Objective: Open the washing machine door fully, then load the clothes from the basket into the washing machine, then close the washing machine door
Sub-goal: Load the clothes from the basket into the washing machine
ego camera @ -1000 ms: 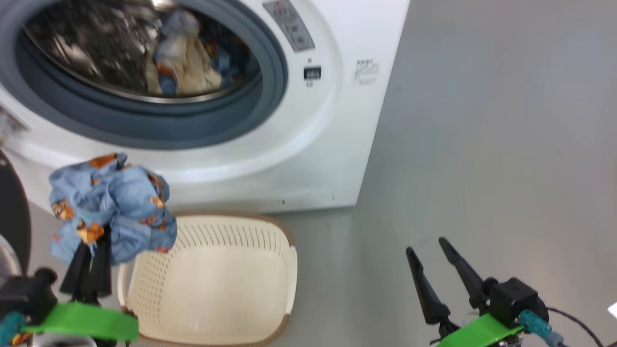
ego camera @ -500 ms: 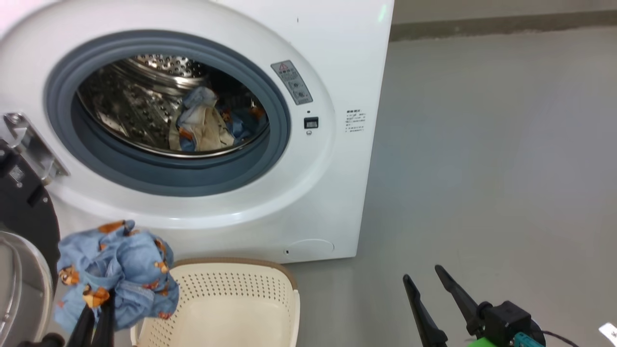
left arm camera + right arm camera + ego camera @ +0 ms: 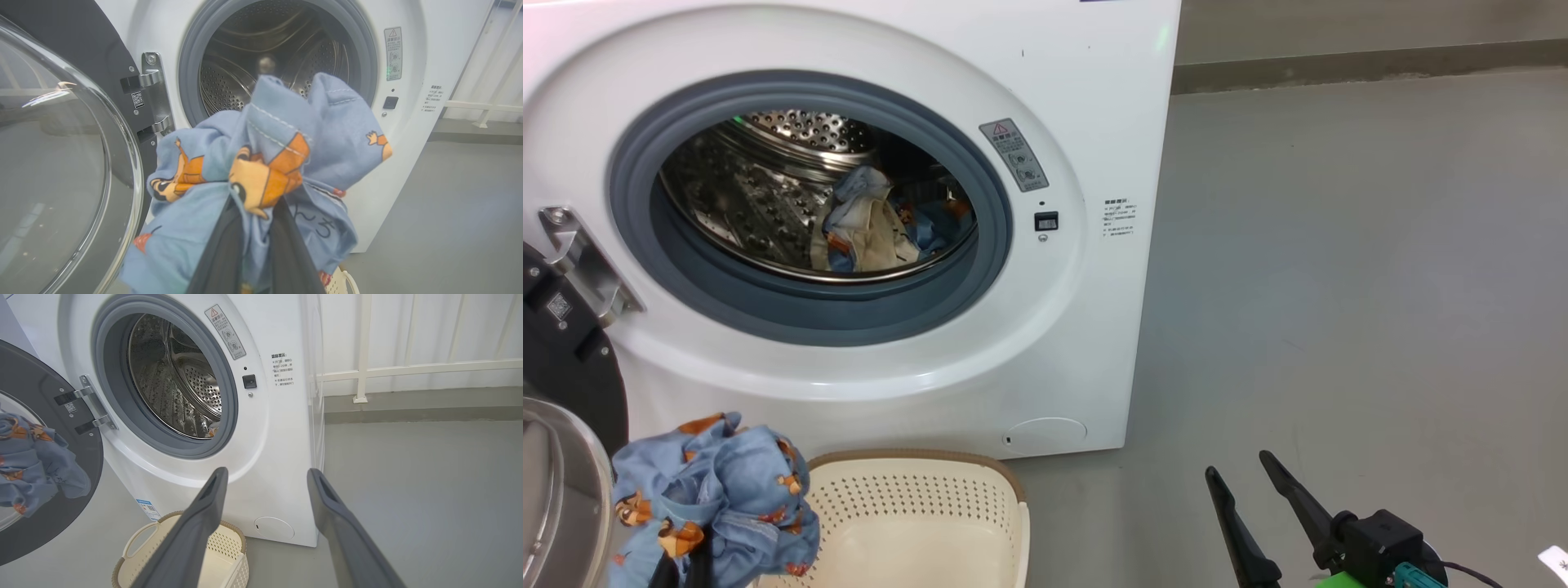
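1. Over the last second my head camera tipped upward, so the whole picture slid down. The washing machine (image 3: 1094, 98) and its drum (image 3: 743, 188) came fully into sight, and the basket (image 3: 915, 459) sank to the bottom edge. That was the view moving, not the things.
2. My left claw (image 3: 255, 203) stayed pressed together on the blue bear-print garment (image 3: 335, 122), pinching it at a bunched fold. The bundle hung low before the machine's lower left, just beside the basket's left rim and not yet at the opening.
3. My right claw (image 3: 266, 473) stayed spread wide and empty, low on my right and well apart from the machine.
4. The washing machine door (image 3: 36, 375) stood swung out to the left on its hinge, so I judged the opening step done.
5. Other clothes (image 3: 866, 237) already lay at the bottom of the drum. The part of the basket I could see was bare, so I took this for perhaps the last piece.
6. With the opening now in view, the next move called for a lift up and forward over the grey gasket (image 3: 800, 314). The trailing cloth could snag on its lip or brush the door glass.
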Motion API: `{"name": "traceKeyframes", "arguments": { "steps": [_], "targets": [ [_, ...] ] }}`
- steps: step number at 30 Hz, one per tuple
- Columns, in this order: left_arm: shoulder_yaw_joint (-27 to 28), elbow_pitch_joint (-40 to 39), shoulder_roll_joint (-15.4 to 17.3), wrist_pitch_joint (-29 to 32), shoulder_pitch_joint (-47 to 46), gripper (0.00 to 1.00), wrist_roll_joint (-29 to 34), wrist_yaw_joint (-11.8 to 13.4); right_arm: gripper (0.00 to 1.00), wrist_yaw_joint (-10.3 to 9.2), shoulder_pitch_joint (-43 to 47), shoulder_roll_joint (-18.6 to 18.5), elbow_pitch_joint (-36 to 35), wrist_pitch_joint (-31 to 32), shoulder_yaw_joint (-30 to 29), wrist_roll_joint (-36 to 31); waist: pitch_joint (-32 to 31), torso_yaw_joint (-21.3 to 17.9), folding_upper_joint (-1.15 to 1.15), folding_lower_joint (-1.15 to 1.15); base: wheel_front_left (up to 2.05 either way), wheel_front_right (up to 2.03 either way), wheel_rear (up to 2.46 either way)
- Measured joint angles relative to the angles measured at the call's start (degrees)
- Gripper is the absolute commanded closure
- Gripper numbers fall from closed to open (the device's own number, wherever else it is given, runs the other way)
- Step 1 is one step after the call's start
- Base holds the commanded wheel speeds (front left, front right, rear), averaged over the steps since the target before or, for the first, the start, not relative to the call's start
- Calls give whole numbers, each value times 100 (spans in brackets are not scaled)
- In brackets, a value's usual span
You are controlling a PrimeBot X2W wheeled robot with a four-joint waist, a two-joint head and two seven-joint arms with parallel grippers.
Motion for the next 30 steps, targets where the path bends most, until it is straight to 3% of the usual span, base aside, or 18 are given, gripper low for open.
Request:
{"name": "traceKeyframes", "arguments": {
  "steps": [16,30],
  "targets": [
    [103,-31,-47,0,-13,100,3,-74,0,0,0,1,-111,1,-12,0,202,38,0,0,0,0,0],
    [104,320,-162,0,-1210,100,2,-546,0,0,-293,1,-352,-9,-57,-64,1151,132,0,0,0,0,0]
  ]
}}
